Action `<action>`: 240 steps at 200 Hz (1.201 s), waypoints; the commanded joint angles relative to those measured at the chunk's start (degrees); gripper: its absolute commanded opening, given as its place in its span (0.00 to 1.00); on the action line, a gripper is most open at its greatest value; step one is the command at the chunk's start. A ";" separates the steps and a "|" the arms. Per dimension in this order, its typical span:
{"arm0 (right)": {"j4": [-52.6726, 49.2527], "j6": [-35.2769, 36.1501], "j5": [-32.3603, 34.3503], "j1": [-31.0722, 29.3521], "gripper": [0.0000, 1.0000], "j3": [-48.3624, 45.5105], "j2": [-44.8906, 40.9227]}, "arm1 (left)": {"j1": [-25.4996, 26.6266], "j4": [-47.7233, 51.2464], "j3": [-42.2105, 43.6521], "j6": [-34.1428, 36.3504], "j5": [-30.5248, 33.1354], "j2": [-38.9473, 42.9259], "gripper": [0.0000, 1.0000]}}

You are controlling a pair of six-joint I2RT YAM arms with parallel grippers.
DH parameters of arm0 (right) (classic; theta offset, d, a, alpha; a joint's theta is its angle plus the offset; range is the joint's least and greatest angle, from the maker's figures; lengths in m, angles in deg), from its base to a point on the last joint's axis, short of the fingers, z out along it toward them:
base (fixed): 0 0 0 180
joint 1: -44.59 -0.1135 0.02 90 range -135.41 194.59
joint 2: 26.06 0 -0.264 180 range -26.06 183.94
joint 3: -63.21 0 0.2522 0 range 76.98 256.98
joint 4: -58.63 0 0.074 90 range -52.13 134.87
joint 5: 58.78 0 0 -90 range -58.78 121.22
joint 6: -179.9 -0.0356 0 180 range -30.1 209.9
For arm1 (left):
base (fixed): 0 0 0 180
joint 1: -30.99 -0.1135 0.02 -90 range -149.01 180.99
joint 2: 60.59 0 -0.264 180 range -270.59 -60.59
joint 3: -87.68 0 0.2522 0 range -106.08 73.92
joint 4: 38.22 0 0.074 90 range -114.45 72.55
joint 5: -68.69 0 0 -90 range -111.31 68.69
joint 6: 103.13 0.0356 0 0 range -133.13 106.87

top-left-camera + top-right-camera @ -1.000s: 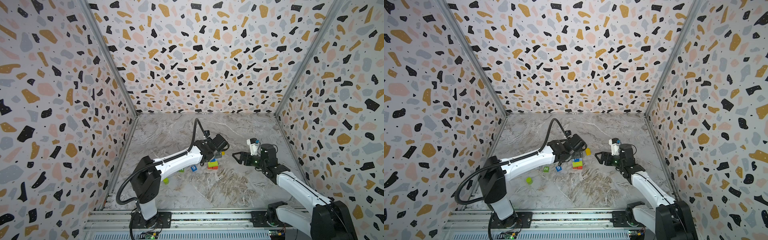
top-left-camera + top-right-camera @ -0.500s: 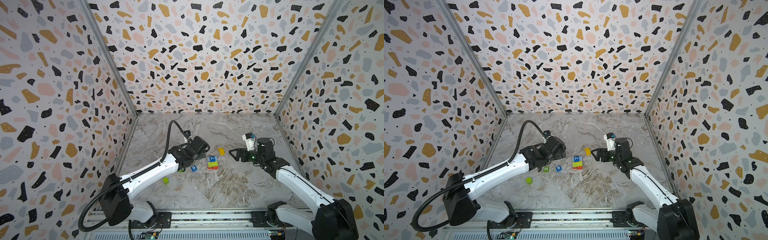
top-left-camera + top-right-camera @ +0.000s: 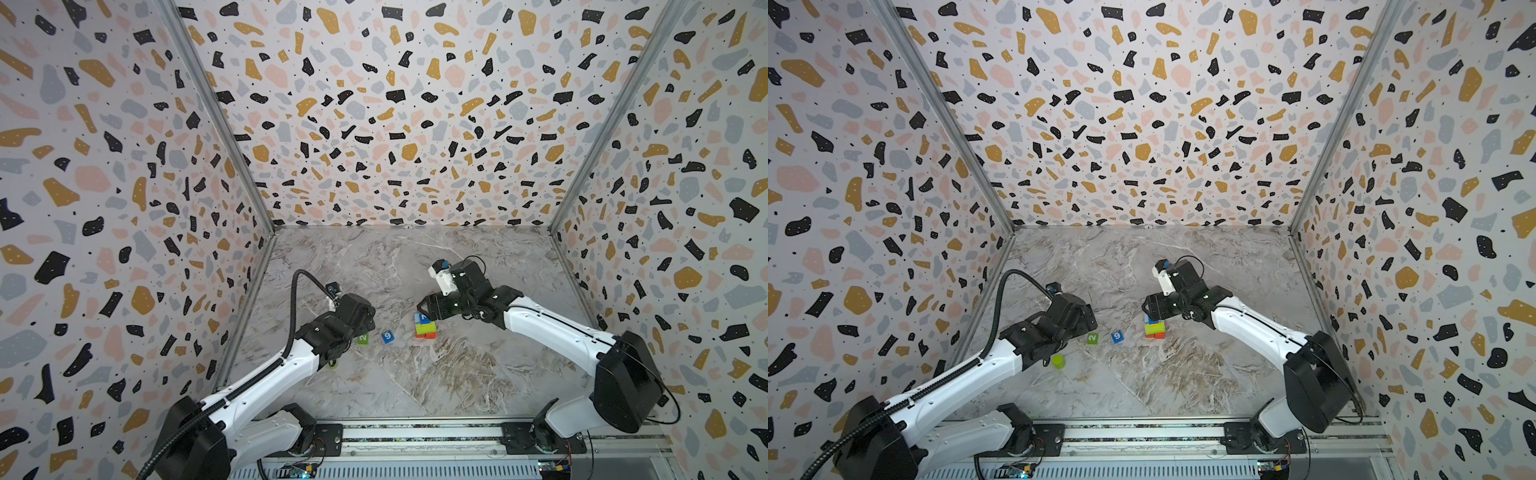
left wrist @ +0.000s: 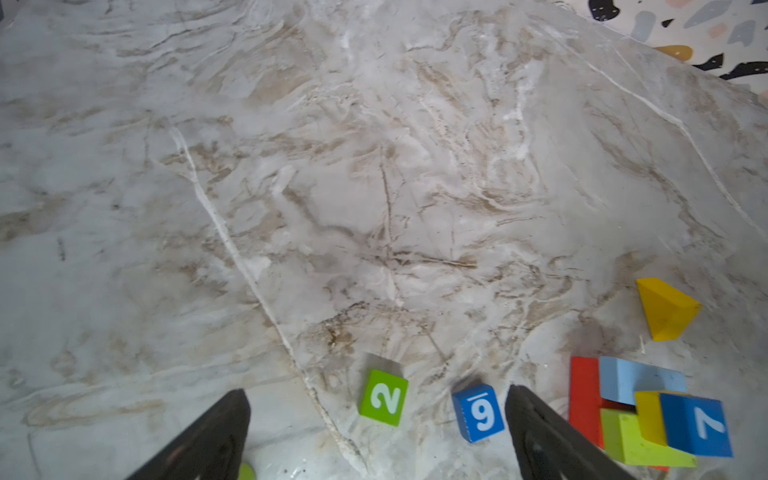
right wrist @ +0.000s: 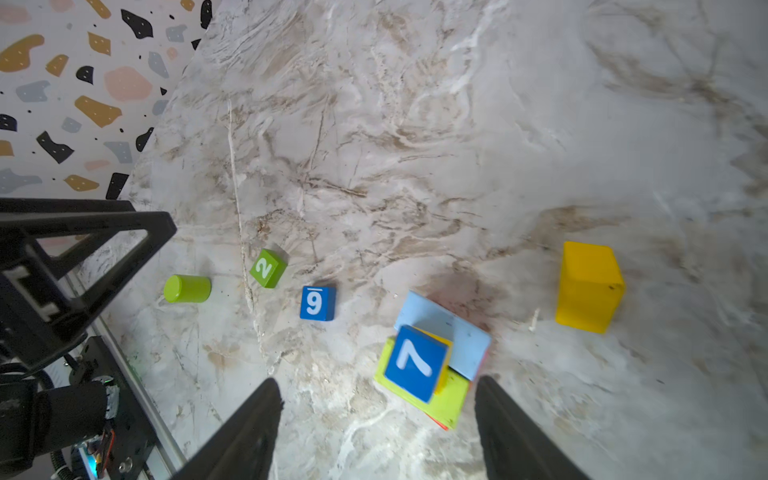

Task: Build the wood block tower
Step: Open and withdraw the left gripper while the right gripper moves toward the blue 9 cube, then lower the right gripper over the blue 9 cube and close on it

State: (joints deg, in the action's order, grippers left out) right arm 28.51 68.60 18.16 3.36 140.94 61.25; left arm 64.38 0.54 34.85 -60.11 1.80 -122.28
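The wood block tower [image 3: 424, 326] [image 3: 1154, 328] stands mid-table: red base, lime and light blue slabs, a yellow block, and a blue "7" cube [image 5: 417, 363] on top. My right gripper [image 5: 377, 382] [image 3: 424, 309] hovers open just over it and holds nothing. One finger is close beside the lime slab. My left gripper [image 4: 376, 392] [image 3: 365, 318] is open and empty, low over the loose wood blocks. These are a green "2" cube [image 4: 383, 397] [image 3: 363, 338] and a blue "9" cube [image 4: 478, 412] [image 3: 387, 336]. A lime cylinder [image 5: 187, 288] [image 3: 1058, 361] lies by the left arm.
A yellow wedge [image 5: 589, 287] [image 4: 665, 309] sits alone beyond the tower, hidden in both top views by the right gripper. Patterned walls [image 3: 124, 249] close three sides. The rail with the arm bases [image 3: 415, 436] runs along the front edge.
The left arm has drawn back from the tower toward the left wall, its jaws opening wider. The right gripper has swung in over the tower and narrowed a little.
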 commanded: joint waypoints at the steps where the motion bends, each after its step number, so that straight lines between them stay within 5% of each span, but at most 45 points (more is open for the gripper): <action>1: -5.22 0.54 3.89 -2.94 0.74 5.88 3.74 | -3.07 -5.60 4.16 1.42 -2.41 2.45 0.97; 112: -12.95 0.49 6.51 -10.10 0.59 24.03 22.86 | -13.78 -13.61 11.87 3.59 -4.57 5.17 0.97; 240: -18.99 -0.16 9.40 -13.87 0.60 32.50 32.23 | -14.58 -19.81 19.10 2.93 4.19 10.68 0.97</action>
State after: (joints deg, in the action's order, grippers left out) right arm 13.01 68.73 26.16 -9.49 170.58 92.55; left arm 50.15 -17.16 53.01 -57.45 3.31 -113.78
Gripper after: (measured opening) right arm 0.594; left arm 0.968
